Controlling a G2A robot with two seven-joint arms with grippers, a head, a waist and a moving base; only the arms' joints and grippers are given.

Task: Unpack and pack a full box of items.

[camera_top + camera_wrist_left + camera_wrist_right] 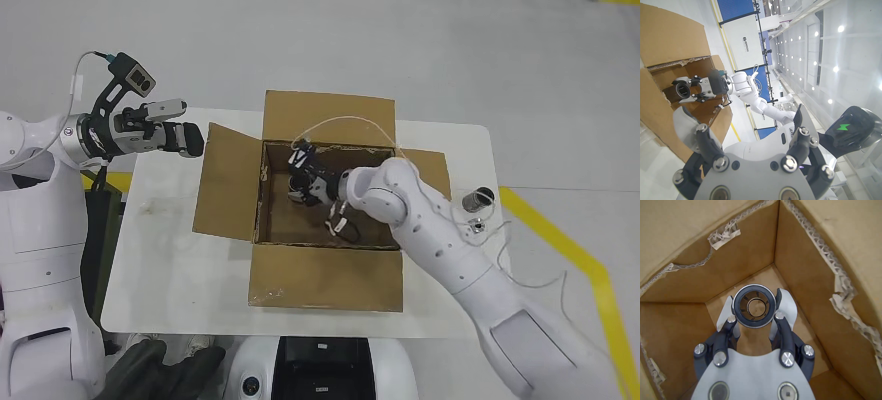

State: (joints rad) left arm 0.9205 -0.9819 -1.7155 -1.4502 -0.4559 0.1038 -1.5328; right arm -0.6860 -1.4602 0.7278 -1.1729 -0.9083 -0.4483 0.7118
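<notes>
An open cardboard box [325, 278] stands in the middle of the white table [160, 260]. My right gripper [754, 297] is inside the box, near its far left corner, shut on a hollow metal bearing [754, 321] with a dark end ring. The box floor [757, 336] beneath it is bare cardboard. In the left wrist view that same right gripper [678, 92] holds the bearing [682, 90] just below the box rim. My left gripper [192, 140] hangs open and empty above the table's far left, beside the box's left flap [225, 185].
A second metal cylinder [478, 200] stands on the table to the right of the box. All flaps of the box are folded outward, and their torn edges [844, 298] ring the opening. Bare tabletop lies left of the box.
</notes>
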